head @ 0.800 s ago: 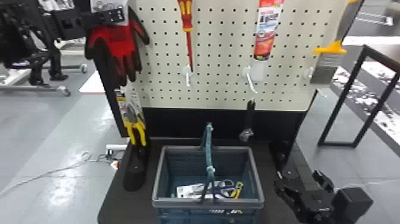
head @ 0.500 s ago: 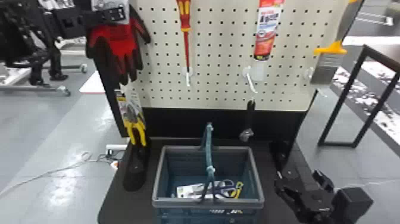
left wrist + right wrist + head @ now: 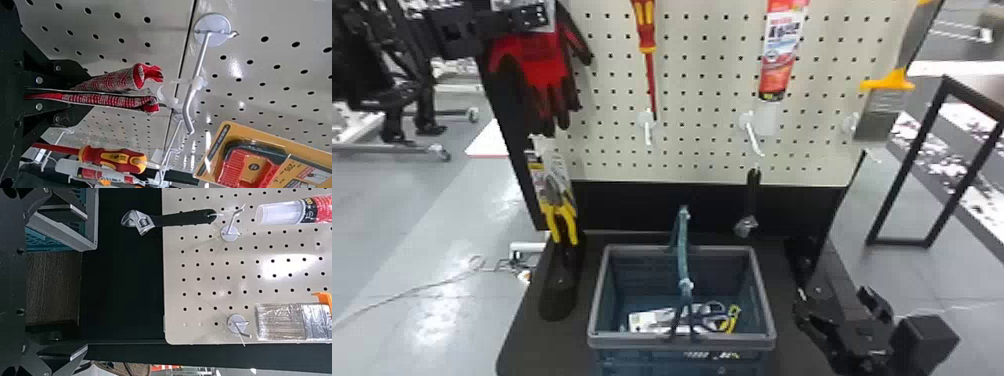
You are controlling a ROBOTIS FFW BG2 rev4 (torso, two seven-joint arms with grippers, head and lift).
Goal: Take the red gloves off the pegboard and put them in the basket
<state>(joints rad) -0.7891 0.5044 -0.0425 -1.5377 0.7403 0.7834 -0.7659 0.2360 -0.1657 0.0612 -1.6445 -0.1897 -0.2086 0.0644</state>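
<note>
Left wrist view: red gloves (image 3: 115, 80), cuffs clenched in left gripper (image 3: 89, 93), just beside hook (image 3: 200, 59).
Gloves hung at the pegboard (image 3: 702, 145); basket (image 3: 632, 341) below; right gripper (image 3: 87, 282) spread, empty. Sound handling, as judged: firm pinch, plastic hanger (image 3: 198, 83) eased past the bent tip before any sideways swing.

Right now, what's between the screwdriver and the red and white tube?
Bare pegboard, no object: the head view shows its holes running from the screwdriver to the tube.
</note>
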